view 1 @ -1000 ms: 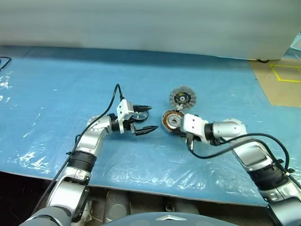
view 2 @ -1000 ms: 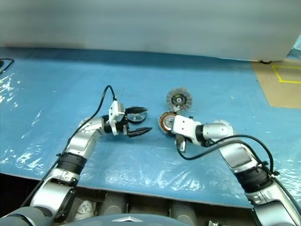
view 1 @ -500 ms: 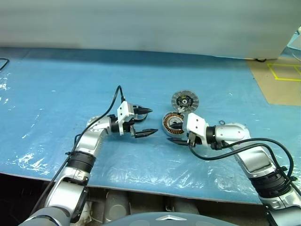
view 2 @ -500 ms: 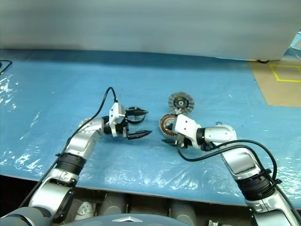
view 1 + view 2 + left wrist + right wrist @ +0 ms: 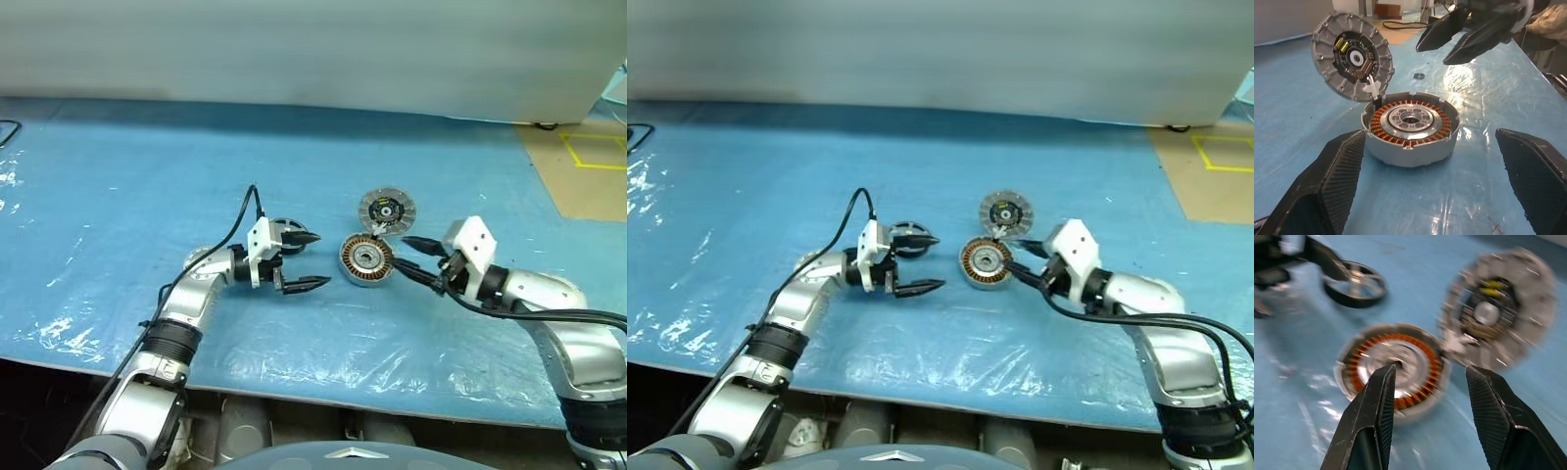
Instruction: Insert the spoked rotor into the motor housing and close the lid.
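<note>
While the squat round metal motor housing (image 5: 365,260) with copper windings sits open at frame centre on the blue tabletop (image 5: 118,186), its flat grey ribbed lid (image 5: 386,210) stands tipped up just behind it. You will find the small dark spoked rotor (image 5: 285,231) left of centre, beside the left tool (image 5: 307,261), whose fingers are spread and empty. Right tool (image 5: 411,259), half spread, holds nothing just right of the housing. Advice: grip the rotor by its rim, keep it level, centre it over the hub before lowering.
</note>
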